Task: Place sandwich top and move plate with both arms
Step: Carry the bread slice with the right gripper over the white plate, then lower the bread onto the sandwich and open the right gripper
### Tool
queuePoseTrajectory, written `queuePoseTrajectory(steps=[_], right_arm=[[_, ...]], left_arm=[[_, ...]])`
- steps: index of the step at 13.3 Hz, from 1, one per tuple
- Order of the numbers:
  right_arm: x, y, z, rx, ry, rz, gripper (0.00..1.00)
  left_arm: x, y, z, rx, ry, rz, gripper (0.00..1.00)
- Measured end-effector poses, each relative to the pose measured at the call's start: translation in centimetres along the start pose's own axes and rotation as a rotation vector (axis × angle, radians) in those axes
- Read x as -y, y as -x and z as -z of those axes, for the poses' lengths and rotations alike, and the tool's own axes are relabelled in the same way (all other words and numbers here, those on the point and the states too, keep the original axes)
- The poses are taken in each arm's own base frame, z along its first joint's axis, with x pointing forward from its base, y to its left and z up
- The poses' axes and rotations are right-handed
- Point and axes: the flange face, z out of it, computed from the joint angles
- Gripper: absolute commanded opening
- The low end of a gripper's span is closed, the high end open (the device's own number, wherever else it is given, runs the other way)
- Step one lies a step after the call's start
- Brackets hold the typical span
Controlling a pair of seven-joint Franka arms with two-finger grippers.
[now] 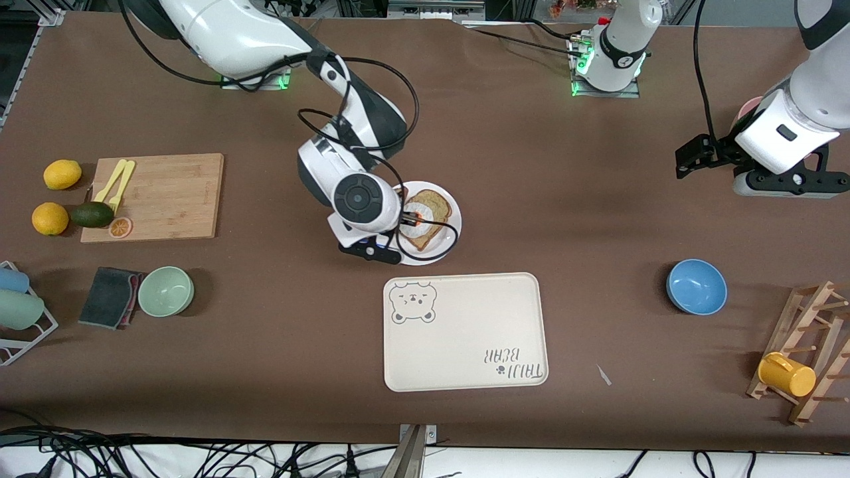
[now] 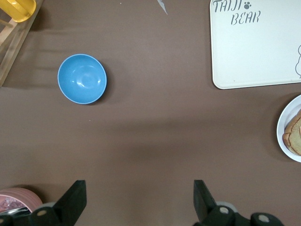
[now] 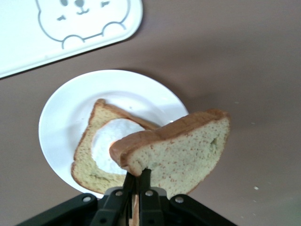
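Speckled tan sandwich top (image 3: pixel 181 148) with dark crust — pinched edgewise in right gripper (image 3: pixel 136 188), tilted over the egg slice (image 3: pixel 106 150) on white plate (image 3: pixel 59 117).
Left gripper (image 2: pixel 138 200) spread wide over bare table.

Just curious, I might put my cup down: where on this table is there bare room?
Bare cloth lies between the blue bowl and the cream tray. It is far from the cutting board, lemons and green bowl.

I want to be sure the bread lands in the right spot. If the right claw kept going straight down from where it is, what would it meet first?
Probably the egg-topped slice on the white plate: the right claw, shut on the plain bread slice, hangs over the plate's edge, though depth is hard to judge.
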Motion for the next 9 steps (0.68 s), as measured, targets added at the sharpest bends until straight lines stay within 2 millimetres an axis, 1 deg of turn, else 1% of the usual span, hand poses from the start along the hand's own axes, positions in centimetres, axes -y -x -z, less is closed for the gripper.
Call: queuePoseTrajectory(steps=[1, 2, 4, 5, 7, 9], right_arm=[[1.0, 0.5, -0.6, -0.016, 0.012, 0.023, 0.0], [2.3, 1.6, -1.2, -0.046, 0.034, 0.057, 0.0], [5.5, 5.0, -1.8, -0.103, 0.052, 0.137, 0.0], [6.6, 6.3, -2.0, -0.122, 0.046, 0.183, 0.0], [7.7, 7.2, -2.2, -0.138, 0.031, 0.248, 0.0], [8.1, 7.7, -2.9, -0.133, 0.042, 0.275, 0.0]], left_arm=[[0.0, 0.0, 0.0, 0.0, 0.0, 0.0, 1.0], [0.0, 0.0, 0.0, 0.0, 0.0, 0.0, 1.0], [0.0, 0.0, 0.0, 0.0, 0.0, 0.0, 1.0], [0.0, 0.0, 0.0, 0.0, 0.0, 0.0, 1.0], [0.0, 0.0, 0.0, 0.0, 0.0, 0.0, 1.0], [0.0, 0.0, 0.0, 0.0, 0.0, 0.0, 1.0]])
